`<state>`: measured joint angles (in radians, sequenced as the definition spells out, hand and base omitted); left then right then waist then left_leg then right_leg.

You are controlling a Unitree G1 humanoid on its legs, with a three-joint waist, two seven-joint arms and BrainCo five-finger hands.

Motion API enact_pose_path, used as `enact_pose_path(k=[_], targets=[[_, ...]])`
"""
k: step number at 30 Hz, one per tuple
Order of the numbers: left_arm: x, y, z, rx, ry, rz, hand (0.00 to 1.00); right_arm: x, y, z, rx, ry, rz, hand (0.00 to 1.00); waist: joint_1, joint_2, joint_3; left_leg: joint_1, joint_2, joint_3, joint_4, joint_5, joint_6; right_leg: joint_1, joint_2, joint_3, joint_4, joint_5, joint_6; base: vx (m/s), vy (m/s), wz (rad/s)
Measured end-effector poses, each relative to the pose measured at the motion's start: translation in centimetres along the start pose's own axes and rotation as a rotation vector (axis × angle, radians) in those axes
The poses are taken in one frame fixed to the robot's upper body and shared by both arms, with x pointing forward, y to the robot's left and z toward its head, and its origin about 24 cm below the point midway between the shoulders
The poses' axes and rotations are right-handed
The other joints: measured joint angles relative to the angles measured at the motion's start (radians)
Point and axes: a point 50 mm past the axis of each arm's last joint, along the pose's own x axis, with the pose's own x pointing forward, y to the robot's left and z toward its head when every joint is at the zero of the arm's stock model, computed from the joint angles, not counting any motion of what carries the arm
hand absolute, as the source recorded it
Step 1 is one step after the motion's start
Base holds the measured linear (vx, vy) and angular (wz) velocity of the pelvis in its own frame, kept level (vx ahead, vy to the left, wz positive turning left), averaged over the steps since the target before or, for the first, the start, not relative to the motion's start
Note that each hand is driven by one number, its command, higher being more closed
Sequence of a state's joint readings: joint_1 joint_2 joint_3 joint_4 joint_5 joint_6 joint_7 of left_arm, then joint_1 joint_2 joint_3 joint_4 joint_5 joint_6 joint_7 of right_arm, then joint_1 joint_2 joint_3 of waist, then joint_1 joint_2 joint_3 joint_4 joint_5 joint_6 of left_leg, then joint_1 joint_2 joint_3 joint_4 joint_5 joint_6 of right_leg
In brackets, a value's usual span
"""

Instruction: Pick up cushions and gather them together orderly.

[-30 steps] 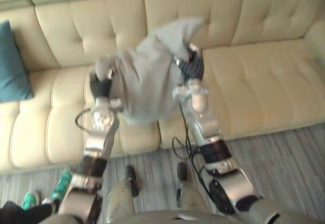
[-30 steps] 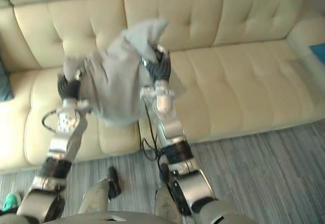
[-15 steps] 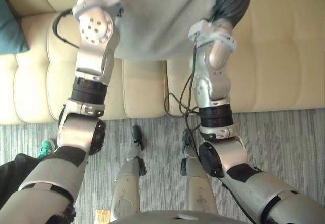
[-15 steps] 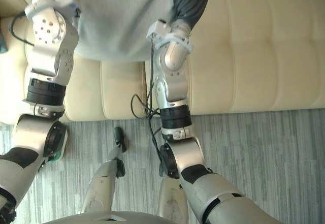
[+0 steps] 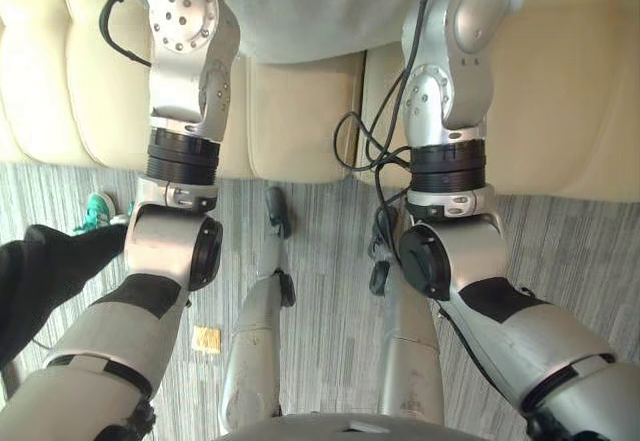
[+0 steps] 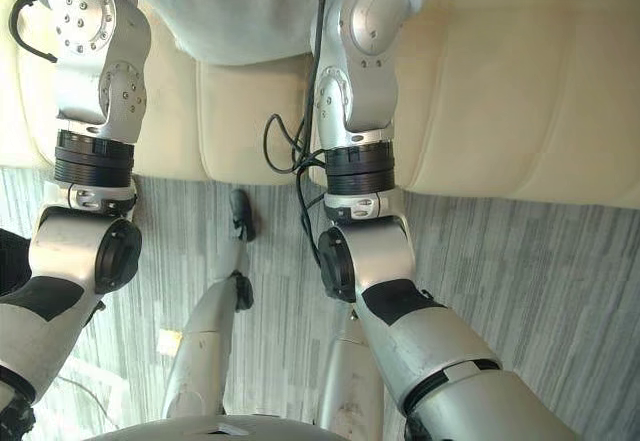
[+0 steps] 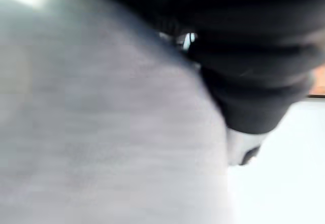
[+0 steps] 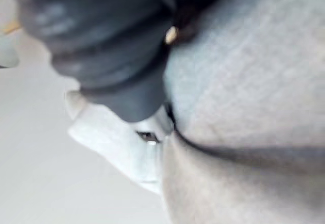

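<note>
Left eye view: soft grey fabric cushion [image 5: 312, 16], padded cream sofa [image 5: 300, 126] behind.

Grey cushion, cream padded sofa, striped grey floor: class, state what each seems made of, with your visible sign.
Grey cushion: probably woven cloth, matt; faint weave shows close up.
Cream padded sofa: likely leather or imitation; smooth, slightly glossy panels.
Striped grey floor: carpet or vinyl; fine lines, unclear.

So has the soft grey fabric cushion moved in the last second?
Yes. The camera tilted too, but against the front edge of the cream tufted sofa, the grey fabric cushion hangs farther up, still across the same seat seam.
</note>
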<state>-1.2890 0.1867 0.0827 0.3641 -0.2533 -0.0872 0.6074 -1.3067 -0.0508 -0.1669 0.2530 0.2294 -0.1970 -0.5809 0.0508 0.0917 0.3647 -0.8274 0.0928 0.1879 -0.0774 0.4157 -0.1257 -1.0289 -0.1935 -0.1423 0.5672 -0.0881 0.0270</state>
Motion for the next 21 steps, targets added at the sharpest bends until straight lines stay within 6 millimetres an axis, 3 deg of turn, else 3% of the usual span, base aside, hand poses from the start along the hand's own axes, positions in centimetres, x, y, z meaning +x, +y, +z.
enact_pose_path(k=[4,5,6,7,8,9,10,14,17,20,21], targets=[[0.6,0.0,1.1,-0.004,-0.045,-0.010,0.00,0.9,0.5,1.3,-0.005,-0.055,0.029,0.00,-0.006,0.001,0.002,-0.033,-0.009,0.001,0.000,0.013,0.016,-0.040,-0.013,-0.002,0.016,-0.008,-0.008,-0.03,-0.073,0.10],[0.9,0.3,1.3,0.008,-0.054,-0.013,0.00,1.1,0.3,1.4,-0.018,-0.059,0.028,0.00,-0.013,0.000,0.003,-0.035,-0.014,0.007,0.001,-0.003,-0.003,-0.040,-0.028,-0.002,0.007,-0.007,-0.010,-0.05,-0.045,0.09],[1.0,0.4,1.4,0.013,-0.059,-0.016,0.00,1.2,0.1,1.4,-0.025,-0.061,0.027,0.00,-0.019,-0.001,0.004,-0.037,-0.014,0.014,0.015,-0.038,-0.043,-0.040,-0.036,-0.001,0.001,0.000,-0.006,-0.03,-0.023,0.12],[1.2,0.6,1.6,0.025,-0.072,-0.028,0.00,1.5,-0.3,1.6,-0.046,-0.072,0.026,0.00,-0.032,0.000,0.007,-0.054,-0.017,0.065,0.060,-0.121,-0.049,-0.036,-0.052,0.010,-0.018,0.026,0.024,0.00,0.000,0.00],[1.3,0.8,1.7,0.032,-0.076,-0.032,0.00,1.6,-0.4,1.7,-0.052,-0.075,0.026,0.00,-0.031,-0.001,0.010,-0.050,-0.019,0.080,0.059,-0.107,-0.033,-0.033,-0.050,0.018,-0.024,0.032,0.031,0.01,0.017,-0.04],[1.6,1.2,1.9,0.050,-0.087,-0.036,0.00,1.8,-0.8,1.9,-0.065,-0.084,0.024,0.00,-0.037,0.000,0.011,-0.041,-0.035,0.090,0.043,-0.082,0.022,-0.031,-0.057,0.031,-0.032,0.039,0.044,0.02,0.026,-0.07],[1.9,1.6,2.2,0.066,-0.100,-0.039,0.00,2.0,-1.0,2.1,-0.074,-0.092,0.023,0.00,-0.043,0.000,0.011,-0.036,-0.043,0.090,0.029,-0.074,0.031,-0.029,-0.063,0.031,-0.038,0.041,0.046,0.02,0.030,0.03],[3.8,6.3,1.7,0.251,-0.078,0.015,0.00,2.9,-1.7,1.9,-0.134,-0.081,0.030,0.00,-0.046,0.000,0.029,0.010,-0.047,0.087,0.009,-0.071,0.035,0.023,-0.062,0.023,-0.059,0.039,0.052,0.00,-0.012,0.02],[4.1,10.2,1.4,0.351,-0.050,0.038,0.00,4.0,-3.2,1.6,-0.203,-0.048,0.040,0.00,-0.045,0.000,0.030,0.048,-0.038,0.086,0.002,-0.071,0.035,0.058,-0.051,0.023,-0.062,0.034,0.054,0.01,-0.102,-0.11],[4.0,12.7,1.5,0.417,-0.035,0.026,0.00,5.1,-4.9,2.8,-0.232,-0.062,0.041,0.00,-0.053,0.000,0.030,0.071,-0.031,0.086,0.002,-0.071,0.035,0.080,-0.043,0.022,-0.064,0.034,0.054,0.00,-0.112,-0.12],[3.4,14.7,0.8,0.432,0.005,0.047,0.00,5.4,-6.4,3.3,-0.271,-0.070,0.038,0.00,-0.061,-0.001,0.030,0.096,-0.031,0.085,0.000,-0.071,0.034,0.102,-0.042,0.026,-0.065,0.033,0.053,0.01,-0.106,-0.11]])
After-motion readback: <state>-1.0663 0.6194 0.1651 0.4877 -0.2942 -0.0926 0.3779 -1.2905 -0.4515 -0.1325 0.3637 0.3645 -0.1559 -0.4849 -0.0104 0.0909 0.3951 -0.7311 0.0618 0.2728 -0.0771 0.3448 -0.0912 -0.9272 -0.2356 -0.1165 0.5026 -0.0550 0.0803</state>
